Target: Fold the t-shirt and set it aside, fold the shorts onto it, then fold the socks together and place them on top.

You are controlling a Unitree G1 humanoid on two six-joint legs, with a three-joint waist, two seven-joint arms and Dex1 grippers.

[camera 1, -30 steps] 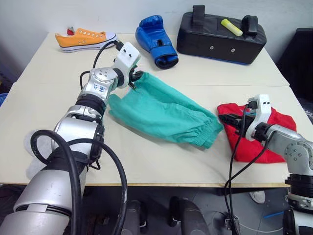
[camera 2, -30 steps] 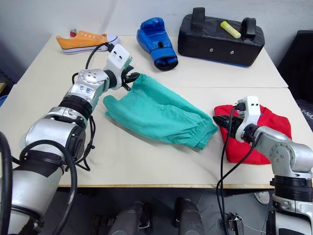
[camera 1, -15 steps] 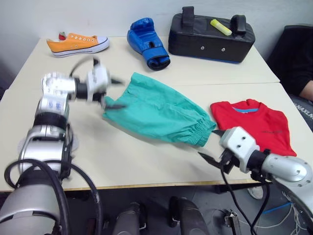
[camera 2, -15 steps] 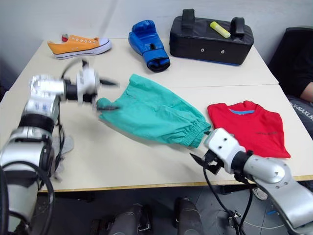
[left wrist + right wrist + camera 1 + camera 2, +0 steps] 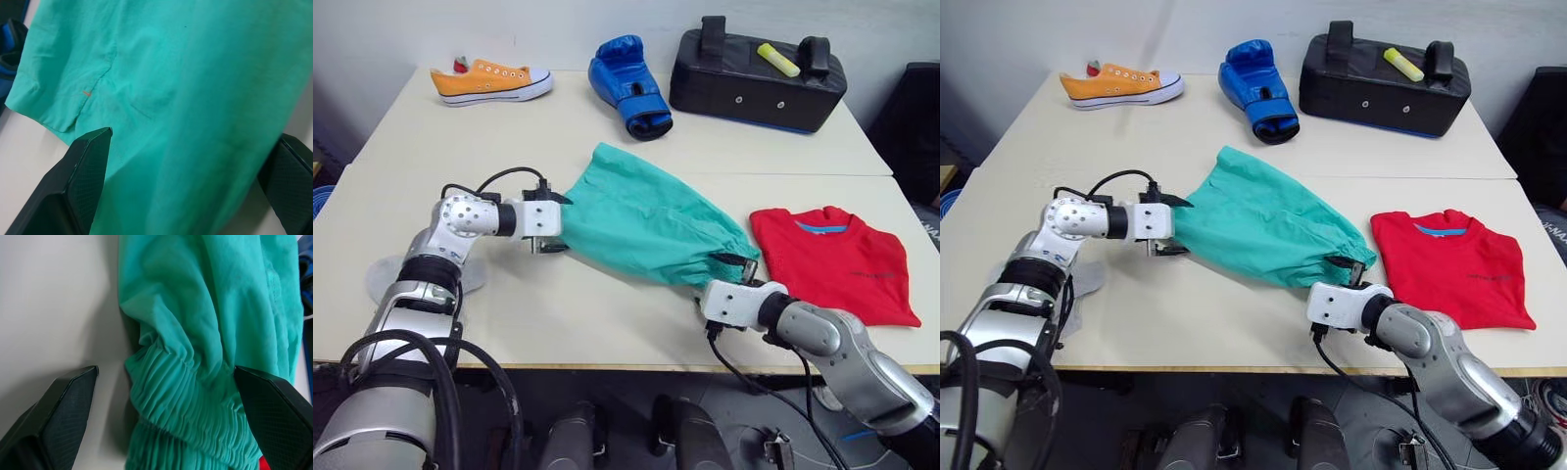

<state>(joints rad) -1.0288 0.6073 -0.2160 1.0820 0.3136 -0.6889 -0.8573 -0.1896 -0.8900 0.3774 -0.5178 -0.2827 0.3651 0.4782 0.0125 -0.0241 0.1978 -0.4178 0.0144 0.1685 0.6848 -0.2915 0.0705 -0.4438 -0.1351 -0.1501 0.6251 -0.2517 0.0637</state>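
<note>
While the shorts (image 5: pixel 641 224) lie spread across the middle of the table (image 5: pixel 607 313), the left gripper (image 5: pixel 553 221) sits at their left leg end with its black fingers (image 5: pixel 85 171) parted and the teal cloth between them. The fabric is soft and rumpled, its seams showing in the left wrist view. At the near right end the gathered elastic waistband (image 5: pixel 176 396) bunches in tight ribs, and the right gripper (image 5: pixel 740 270) straddles it, its fingers spread wide on either side. Just right of the shorts, the red t-shirt (image 5: pixel 832 262) lies flat, its blue collar band facing the far side. Along the far edge rest an orange sneaker (image 5: pixel 489 80), a blue boxing glove (image 5: pixel 628 84) and a black pad (image 5: pixel 754 83).
</note>
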